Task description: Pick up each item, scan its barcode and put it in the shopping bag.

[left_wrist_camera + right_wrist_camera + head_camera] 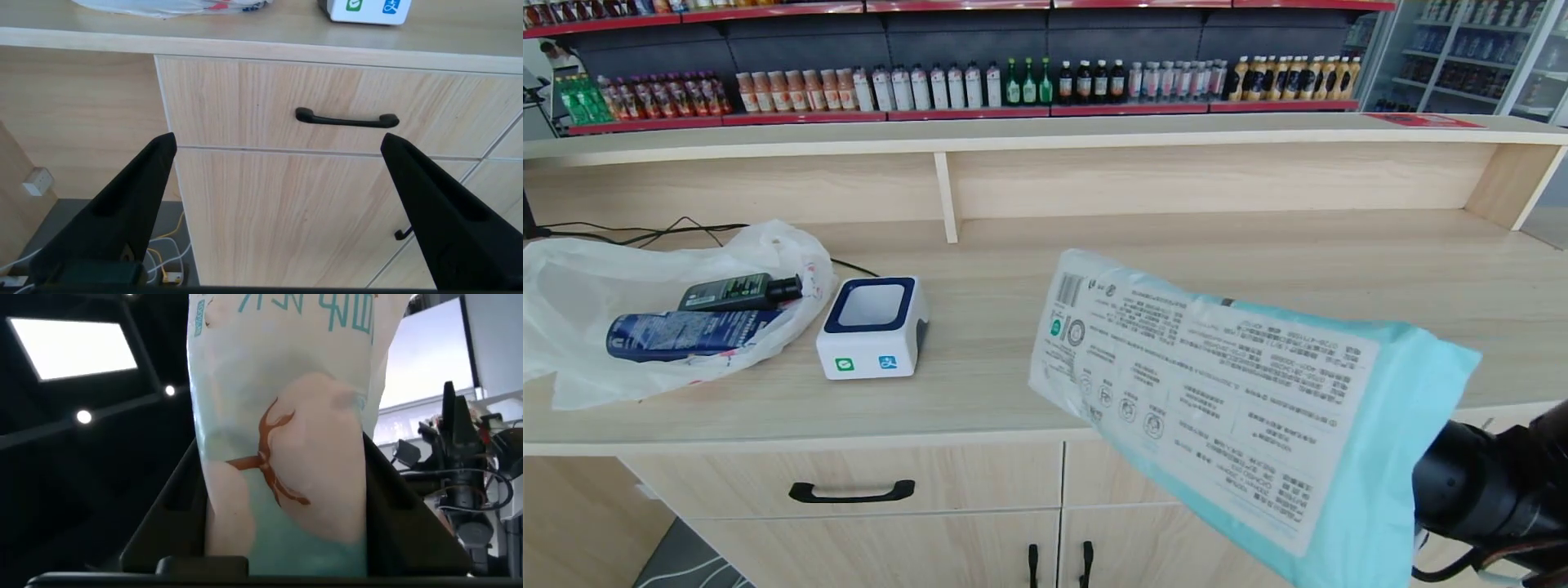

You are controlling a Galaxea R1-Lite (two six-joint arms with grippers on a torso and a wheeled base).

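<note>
A large light-blue and white soft pack (1225, 392) hangs above the counter's front edge at the right, printed back and barcode (1068, 290) facing up. My right gripper (282, 498) is shut on the pack (286, 416), one finger on each side of it. The white scanner (872, 327) with a dark-blue rimmed window stands on the counter left of the pack. A clear plastic shopping bag (580, 286) lies at the far left with a dark bottle (739, 291) and a blue bottle (686, 333) inside. My left gripper (278, 220) is open, low in front of the drawer.
The wooden counter (1176, 261) has a raised back shelf and a divider (946, 200). A drawer handle (347, 120) and cabinet doors lie below the counter edge. Black cables (645, 233) run behind the bag. Shelves of bottles (1013, 82) stand behind.
</note>
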